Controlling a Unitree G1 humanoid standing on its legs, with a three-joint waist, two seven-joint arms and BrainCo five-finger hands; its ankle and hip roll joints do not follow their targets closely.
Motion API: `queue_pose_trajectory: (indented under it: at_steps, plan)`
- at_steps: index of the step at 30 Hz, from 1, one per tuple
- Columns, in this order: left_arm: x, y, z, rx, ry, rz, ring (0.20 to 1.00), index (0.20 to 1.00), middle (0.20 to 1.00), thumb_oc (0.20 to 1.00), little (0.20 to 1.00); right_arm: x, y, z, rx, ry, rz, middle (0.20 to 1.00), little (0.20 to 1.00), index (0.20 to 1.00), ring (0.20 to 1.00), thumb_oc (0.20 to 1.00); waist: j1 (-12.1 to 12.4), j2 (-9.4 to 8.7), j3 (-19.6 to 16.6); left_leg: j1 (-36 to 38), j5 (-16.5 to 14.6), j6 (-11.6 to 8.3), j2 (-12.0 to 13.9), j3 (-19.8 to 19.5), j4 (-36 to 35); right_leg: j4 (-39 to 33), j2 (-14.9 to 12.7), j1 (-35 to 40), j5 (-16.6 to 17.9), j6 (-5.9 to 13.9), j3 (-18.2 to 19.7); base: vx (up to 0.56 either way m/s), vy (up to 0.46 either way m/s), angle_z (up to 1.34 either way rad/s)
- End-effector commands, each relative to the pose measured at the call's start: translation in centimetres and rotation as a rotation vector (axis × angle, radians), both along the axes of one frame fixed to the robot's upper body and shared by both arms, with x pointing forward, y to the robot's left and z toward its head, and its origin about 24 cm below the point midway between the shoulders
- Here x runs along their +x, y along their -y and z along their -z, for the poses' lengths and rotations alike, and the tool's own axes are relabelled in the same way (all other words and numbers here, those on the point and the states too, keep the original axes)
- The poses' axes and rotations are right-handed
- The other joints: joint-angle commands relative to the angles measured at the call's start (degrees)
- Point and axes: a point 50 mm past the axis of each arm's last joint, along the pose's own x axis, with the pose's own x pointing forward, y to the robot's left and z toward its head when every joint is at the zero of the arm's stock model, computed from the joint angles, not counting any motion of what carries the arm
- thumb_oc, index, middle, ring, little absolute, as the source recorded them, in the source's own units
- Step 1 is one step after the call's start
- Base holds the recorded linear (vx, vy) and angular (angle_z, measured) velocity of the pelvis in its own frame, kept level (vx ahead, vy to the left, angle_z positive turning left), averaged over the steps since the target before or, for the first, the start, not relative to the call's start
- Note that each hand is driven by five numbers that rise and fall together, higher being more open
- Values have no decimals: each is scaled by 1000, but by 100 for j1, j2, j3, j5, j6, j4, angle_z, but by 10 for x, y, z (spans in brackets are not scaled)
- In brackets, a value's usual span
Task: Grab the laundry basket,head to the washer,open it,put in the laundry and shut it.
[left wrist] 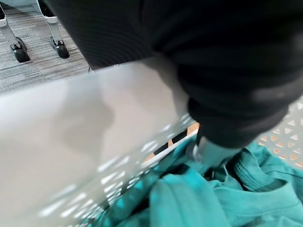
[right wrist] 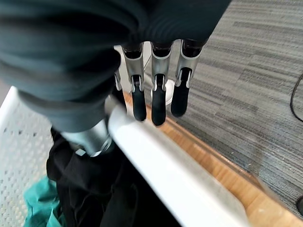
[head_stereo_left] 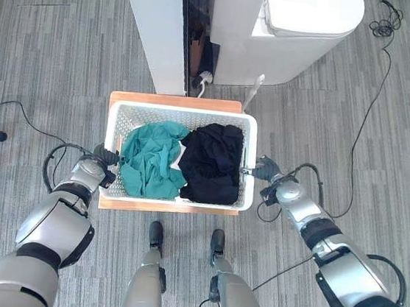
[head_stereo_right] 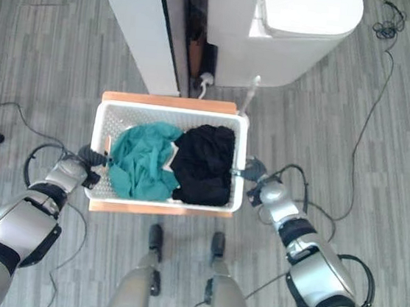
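Both hands closing on white perforated plastic laundry basket (head_stereo_left: 184,111) at frame centre: left hand (head_stereo_left: 106,155) & right hand (head_stereo_left: 265,168) closing around its side rims.

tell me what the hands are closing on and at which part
Both are closing on the laundry basket at its side rims: right hand is closing around the right rim, left hand sits on the left rim, grip hidden.

A white rectangular plastic laundry basket (head_stereo_left: 184,114) with perforated walls stood upright on a low wooden stand. Inside it, a crumpled teal garment (head_stereo_left: 149,158) lay in the left half and a crumpled black garment (head_stereo_left: 211,162) in the right half, the two touching in the middle
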Motion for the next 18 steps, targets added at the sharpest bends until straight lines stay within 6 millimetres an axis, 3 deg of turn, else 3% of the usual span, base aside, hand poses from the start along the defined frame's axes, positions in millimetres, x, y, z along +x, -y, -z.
queue_pose_trajectory:
  at_steps: [1,5,11,17,18]
  plan:
    - [-1,6,7,61,-86,33,200,200,200,200,200,6,-8,-7,-42,11,-33,200,200,200,200,200,13,-287,-44,-354,-368,49,47,-141,626,547,-531,-579,-68,430,-33,0,0,0]
    - [-2,13,13,62,-87,49,200,200,200,200,200,2,-9,4,-58,-15,-36,200,200,200,200,200,26,-260,-59,-332,-361,61,25,-177,579,554,-535,-554,-87,424,-45,0,0,0]
    - [-10,30,38,62,-110,100,200,200,200,200,200,-9,-1,23,-56,-52,-9,200,200,200,200,200,67,-202,-185,-239,-426,99,-44,-209,549,545,-562,-439,-129,437,-42,18,13,3]
    - [-16,47,54,72,-124,182,200,200,200,200,200,-19,25,36,-64,-90,45,200,200,200,200,200,86,-143,-382,-118,-520,138,-108,-218,570,567,-619,-297,-179,473,-64,25,14,0]
    - [-18,54,57,82,-121,226,200,200,200,200,200,-24,42,39,-68,-106,85,200,200,200,200,200,80,-113,-503,-12,-582,160,-135,-206,572,593,-665,-206,-207,498,-71,65,40,0]
